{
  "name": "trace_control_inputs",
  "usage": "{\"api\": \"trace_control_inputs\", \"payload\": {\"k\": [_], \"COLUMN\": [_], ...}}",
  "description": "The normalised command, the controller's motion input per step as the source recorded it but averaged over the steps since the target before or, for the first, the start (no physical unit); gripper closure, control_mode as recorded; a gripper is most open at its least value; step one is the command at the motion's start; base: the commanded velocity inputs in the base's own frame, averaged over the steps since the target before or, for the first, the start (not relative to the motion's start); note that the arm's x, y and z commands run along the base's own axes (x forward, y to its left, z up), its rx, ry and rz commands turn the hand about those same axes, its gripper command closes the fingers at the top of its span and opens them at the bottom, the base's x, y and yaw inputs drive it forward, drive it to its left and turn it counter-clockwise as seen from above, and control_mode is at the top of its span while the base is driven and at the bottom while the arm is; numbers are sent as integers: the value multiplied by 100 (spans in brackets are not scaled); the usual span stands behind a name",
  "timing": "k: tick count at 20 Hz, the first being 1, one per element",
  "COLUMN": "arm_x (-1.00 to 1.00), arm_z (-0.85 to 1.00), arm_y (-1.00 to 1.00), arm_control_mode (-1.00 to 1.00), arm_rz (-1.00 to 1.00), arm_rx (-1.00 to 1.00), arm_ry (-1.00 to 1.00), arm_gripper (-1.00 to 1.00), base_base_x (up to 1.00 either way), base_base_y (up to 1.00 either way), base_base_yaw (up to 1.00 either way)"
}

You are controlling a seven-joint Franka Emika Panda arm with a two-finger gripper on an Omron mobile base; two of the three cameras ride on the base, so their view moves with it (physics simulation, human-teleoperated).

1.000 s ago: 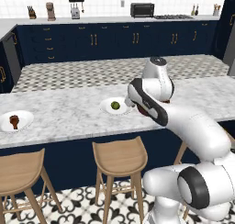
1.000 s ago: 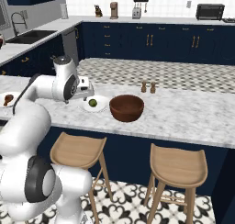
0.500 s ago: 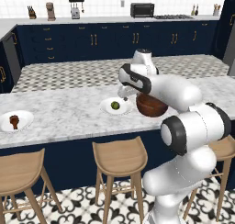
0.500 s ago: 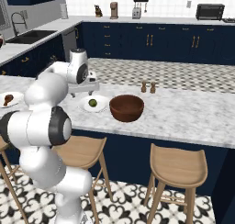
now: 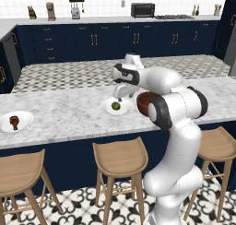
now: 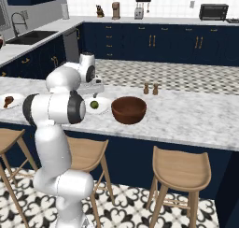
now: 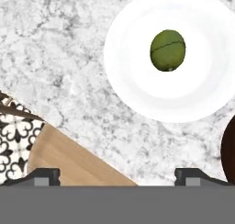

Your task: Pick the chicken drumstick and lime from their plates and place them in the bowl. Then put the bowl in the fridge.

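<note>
While our pincer (image 7: 117, 172) hangs above the marble bench (image 5: 69, 113), its two tips stand spread wide with nothing between them. From the hand view we look down on the lime (image 7: 168, 50), which lies a little off centre on its white plate (image 7: 133, 81), and a sliver of the dark bowl (image 7: 228, 147) shows just beside that plate. A wooden stool seat (image 7: 69, 161) and patterned floor show past the bench edge.

From the left base view we see the pincer (image 5: 120, 91) over the bench just behind the lime (image 5: 115, 106) and its plate (image 5: 107, 109). Our arm hides most of the bowl (image 5: 144, 103). Well apart, near the left end of the bench, the drumstick (image 5: 14, 121) rests on the second plate (image 5: 25, 120).

From the right base view the lime (image 6: 94, 104) sits on its plate (image 6: 103, 105), with the bowl (image 6: 128, 110) upright just beside it, on the side away from our arm. We cannot tell whether bowl and plate touch. The drumstick (image 6: 8, 101) lies on the far plate (image 6: 16, 100) at the left edge. Two small shakers (image 6: 150, 89) stand behind the bowl.
</note>
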Motion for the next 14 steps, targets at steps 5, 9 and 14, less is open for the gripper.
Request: {"api": "trace_control_inputs", "payload": {"k": [5, 9, 14], "arm_x": [39, 34, 17], "arm_z": [-63, -39, -13], "arm_y": [17, 13, 0], "arm_control_mode": [-100, -100, -100], "arm_rz": [6, 1, 0], "arm_rx": [-5, -8, -6], "arm_ry": [0, 0, 0], "arm_gripper": [-100, -100, -100], "base_base_x": [0, 0, 0], "base_base_y": [0, 0, 0], "base_base_yaw": [0, 0, 0]}}
